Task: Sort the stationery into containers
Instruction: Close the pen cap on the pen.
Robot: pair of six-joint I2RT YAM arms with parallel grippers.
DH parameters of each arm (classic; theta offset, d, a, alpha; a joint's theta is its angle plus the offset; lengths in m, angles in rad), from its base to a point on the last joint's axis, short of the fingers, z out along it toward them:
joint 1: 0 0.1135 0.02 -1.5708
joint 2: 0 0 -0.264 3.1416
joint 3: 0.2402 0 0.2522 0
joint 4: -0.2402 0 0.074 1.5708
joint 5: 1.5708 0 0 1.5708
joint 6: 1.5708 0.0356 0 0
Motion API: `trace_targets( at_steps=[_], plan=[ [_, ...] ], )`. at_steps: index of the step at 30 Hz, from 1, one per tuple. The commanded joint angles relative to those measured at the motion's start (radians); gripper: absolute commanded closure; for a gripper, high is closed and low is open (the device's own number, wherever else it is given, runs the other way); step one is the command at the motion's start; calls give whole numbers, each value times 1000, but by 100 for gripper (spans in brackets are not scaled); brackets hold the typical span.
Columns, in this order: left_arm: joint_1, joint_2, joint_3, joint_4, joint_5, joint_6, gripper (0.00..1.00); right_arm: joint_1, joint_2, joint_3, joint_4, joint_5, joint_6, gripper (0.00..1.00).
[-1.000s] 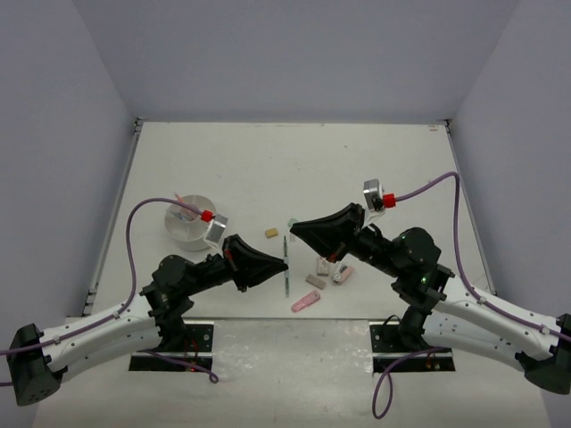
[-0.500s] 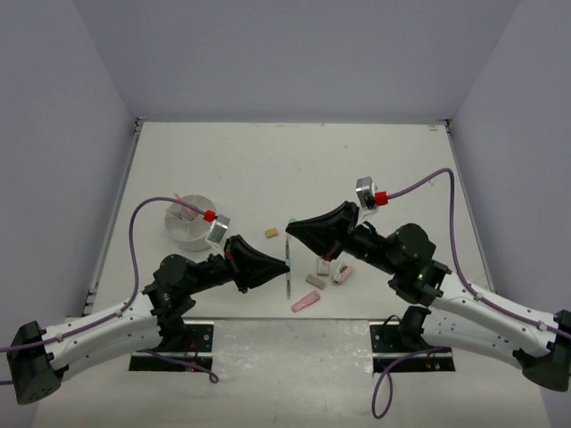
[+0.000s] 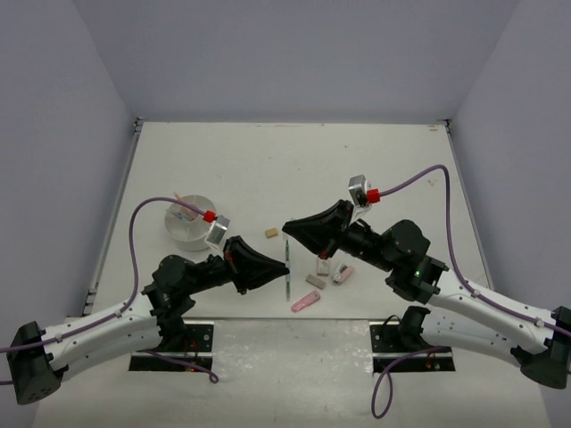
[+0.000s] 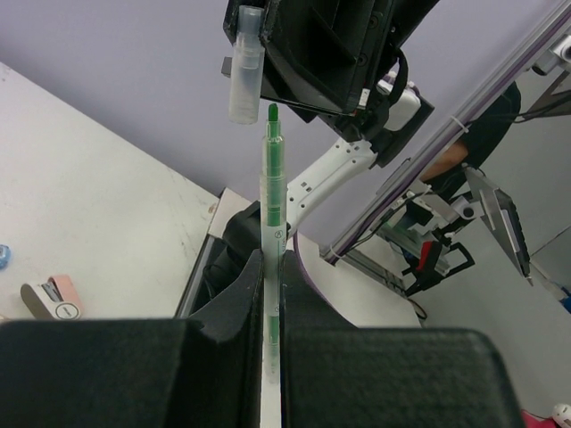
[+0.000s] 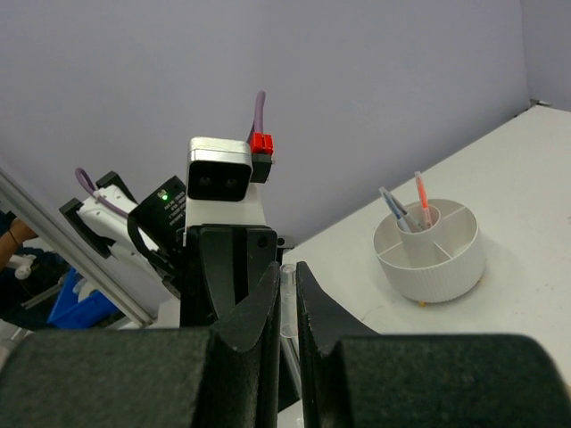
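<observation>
Noted a green pen [image 4: 270, 223] pinched between the closed fingers [image 4: 234, 299] of the left gripper [image 3: 284, 267], lifted off the table [image 3: 375, 169] near its middle. Thin barrel, pale translucent green with darker green bands, small print partway up, dark green tip bare and pointing at the right gripper [image 5: 285, 281]. Lower end of the barrel sticking out past the fingers.

Right gripper closed narrow on a clear cap [image 4: 244, 71], open end toward the pen. Seen from the left wrist: cap just beside the tip, offset to the left, not touching, not on.

On the left of the table, well apart from both grippers, a round white holder [image 5: 437, 267], ribbed outside, split into compartments. In its centre tube: a grey-blue pen [image 5: 393, 207] and an orange pen [image 5: 421, 201], both leaning.

Lying loose on the table below and right of the held pen: tan eraser [image 3: 272, 233], grey eraser [image 3: 314, 280], pink marker [image 3: 306, 302].
</observation>
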Motion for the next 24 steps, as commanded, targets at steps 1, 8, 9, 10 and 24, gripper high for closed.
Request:
trace_targets(
  at_steps=[1,8,9,10,24],
  plan=[
    [0,-22,11,36,4,8,100,4,-7,39,7,-38,-25,100],
    [0,-25,32,6,2,23,100,4,-22,37,-3,-39,-21,100],
    [0,-22,32,8,4,23,100,4,-22,47,-10,-28,-25,100],
    [0,-18,33,9,7,23,100,4,-23,56,-18,-17,-29,100],
    [-1,4,36,6,30,18,100,2,-20,110,-98,16,-35,100]
  ],
)
